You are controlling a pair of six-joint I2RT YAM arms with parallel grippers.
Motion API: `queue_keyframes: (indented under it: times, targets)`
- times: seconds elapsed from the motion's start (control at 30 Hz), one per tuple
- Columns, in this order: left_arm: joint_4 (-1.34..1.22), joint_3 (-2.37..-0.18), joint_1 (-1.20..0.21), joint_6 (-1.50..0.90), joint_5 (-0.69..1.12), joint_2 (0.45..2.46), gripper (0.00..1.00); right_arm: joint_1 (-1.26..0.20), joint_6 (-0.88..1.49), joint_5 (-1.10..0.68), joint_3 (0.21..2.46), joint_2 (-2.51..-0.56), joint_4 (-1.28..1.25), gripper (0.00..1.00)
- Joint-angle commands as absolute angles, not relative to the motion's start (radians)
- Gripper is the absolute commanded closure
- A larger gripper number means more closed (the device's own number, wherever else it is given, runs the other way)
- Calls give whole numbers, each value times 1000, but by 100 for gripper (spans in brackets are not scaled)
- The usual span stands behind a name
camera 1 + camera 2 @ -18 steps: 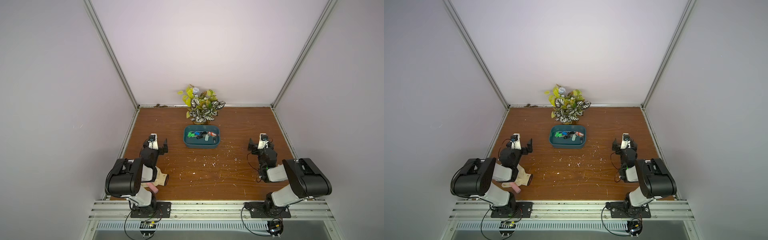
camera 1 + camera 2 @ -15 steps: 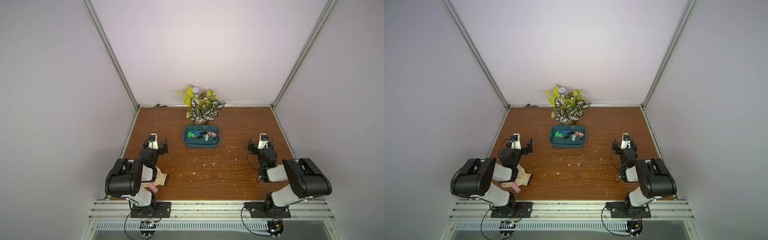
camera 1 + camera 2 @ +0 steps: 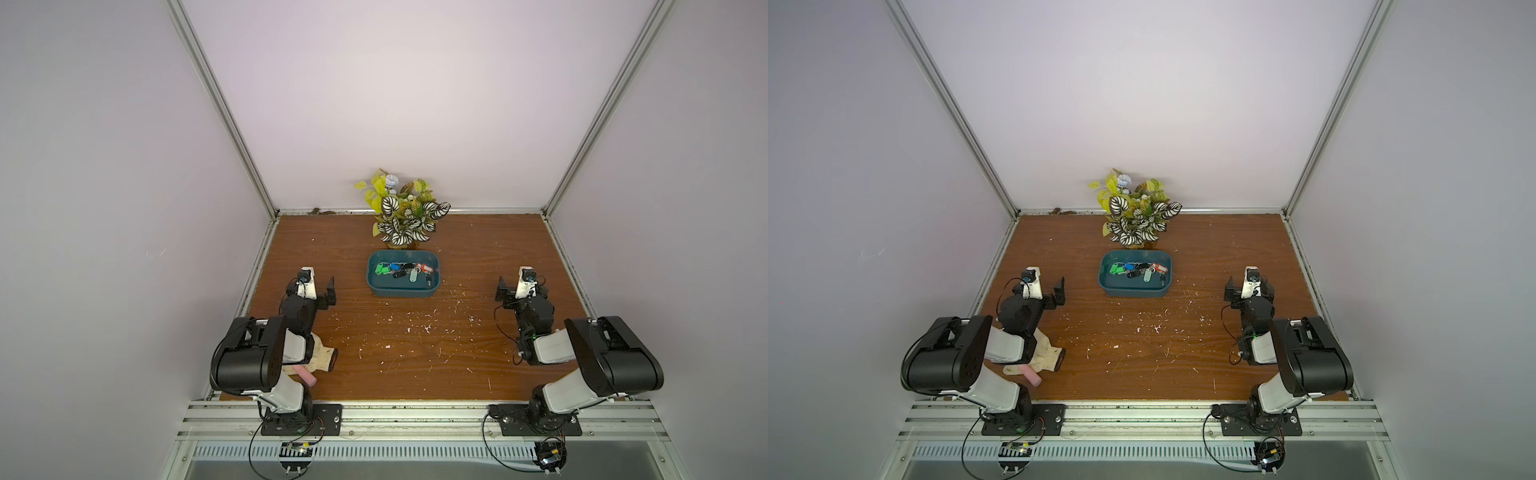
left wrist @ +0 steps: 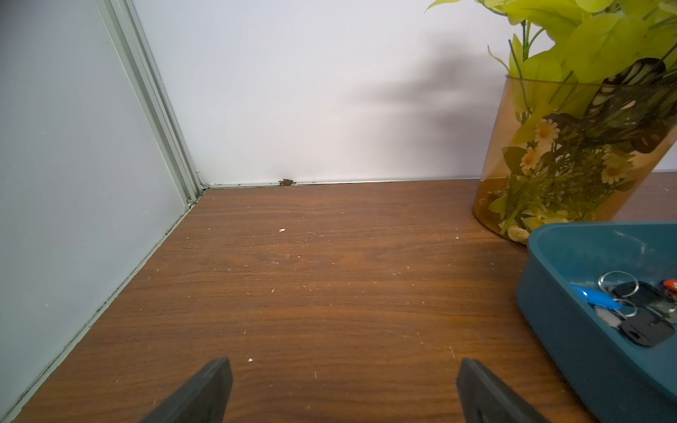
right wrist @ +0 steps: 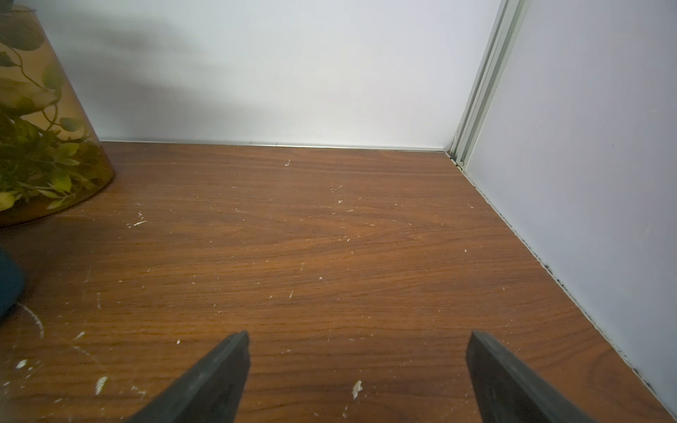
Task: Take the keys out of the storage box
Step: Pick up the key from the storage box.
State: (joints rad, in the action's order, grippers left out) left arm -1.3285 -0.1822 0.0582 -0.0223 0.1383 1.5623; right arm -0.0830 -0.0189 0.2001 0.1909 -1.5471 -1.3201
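Note:
The dark-teal storage box point(image 3: 401, 291) point(image 3: 1133, 291) sits at mid-table in front of the plant. The keys point(image 3: 405, 272) point(image 3: 1139, 272) lie heaped inside it, with green, blue, black, pale grey and orange-red tags. My left gripper point(image 3: 311, 287) point(image 3: 1039, 291) is held above the table, left of the box, open and empty. My right gripper point(image 3: 521, 287) point(image 3: 1250, 291) is held to the right of the box, also open and empty. The left wrist view has the box wall point(image 4: 571, 329) and some keys point(image 4: 637, 311) beside my open gripper point(image 4: 344, 362). In the right wrist view my gripper point(image 5: 359, 335) is over bare wood.
A leafy plant point(image 3: 405, 216) in an amber vase point(image 4: 549, 164) point(image 5: 36, 146) stands just behind the box at the back wall. A cream cloth point(image 3: 322, 357) and a pink stick point(image 3: 305, 376) lie under my left arm. White flecks dot the wood. Walls close three sides.

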Motion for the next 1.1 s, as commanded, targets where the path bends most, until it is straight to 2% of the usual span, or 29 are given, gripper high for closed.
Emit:
queue_keyframes:
  times: [0.0, 0.3, 0.4, 0.53, 0.57, 0.67, 0.8, 0.9, 1.0, 1.07]
  targets:
    - [-1348, -192, 54, -15, 149, 1554, 0, -80, -8, 189, 208, -1548, -1345, 0]
    - [-1348, -190, 53, -15, 149, 1554, 0, -92, -14, 218, 195, -1530, -1363, 0]
    - [-1350, -187, 50, -10, 152, 1550, 0, -120, -23, 300, 223, -1435, -1233, 0]
    - [-1342, -170, 21, 0, 83, 1493, 0, -151, -43, 290, 285, -1299, -1044, 0]
    - [-1328, -165, 16, -3, 58, 1466, 0, -152, 17, 307, 294, -1268, -1017, 0]
    - [-1243, -169, -1, 13, 38, 1367, 0, -145, 402, 432, 323, -1190, -869, 0]
    - [-1147, -186, -12, 6, 87, 1232, 0, -127, 435, 193, 298, -1212, -998, 0]
    - [-1108, -179, -11, -393, -114, 1132, 0, -97, 515, -46, 313, -1271, -1090, 0]
    - [-1056, -148, -6, -506, -160, 1082, 0, -98, 522, -273, 406, -1376, -1100, 0]
    - [-1040, -147, 1, -537, -164, 1091, 0, -128, 509, -309, 490, -1419, -992, 0]
